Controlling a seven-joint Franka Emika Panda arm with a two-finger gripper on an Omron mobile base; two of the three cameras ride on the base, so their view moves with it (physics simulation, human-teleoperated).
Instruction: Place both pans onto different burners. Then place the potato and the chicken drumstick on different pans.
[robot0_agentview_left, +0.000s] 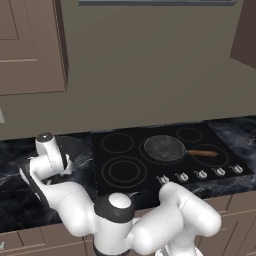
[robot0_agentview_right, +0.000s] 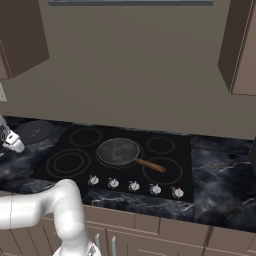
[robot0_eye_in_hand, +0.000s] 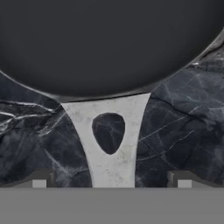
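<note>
Black pan (robot0_eye_in_hand: 109, 43) cut off at top | grey handle (robot0_eye_in_hand: 109, 162) between fingertips (robot0_eye_in_hand: 39, 181) | tool (robot0_eye_in_hand: 111, 183) spread wide, grasping nothing

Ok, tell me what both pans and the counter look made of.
Pan on the cooktop: dark grey speckled metal, brown wooden-looking handle. Black pan: matte dark metal, pale grey mottled handle with a hanging hole. Counter: polished black marble, judging by white veins.

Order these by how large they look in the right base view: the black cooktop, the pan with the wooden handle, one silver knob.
1. Black cooktop, clearly the largest.
2. Pan with the wooden handle, sitting on a burner near the cooktop's middle.
3. Silver knob, the smallest by far, though it sits nearer the camera than the pan.
</note>
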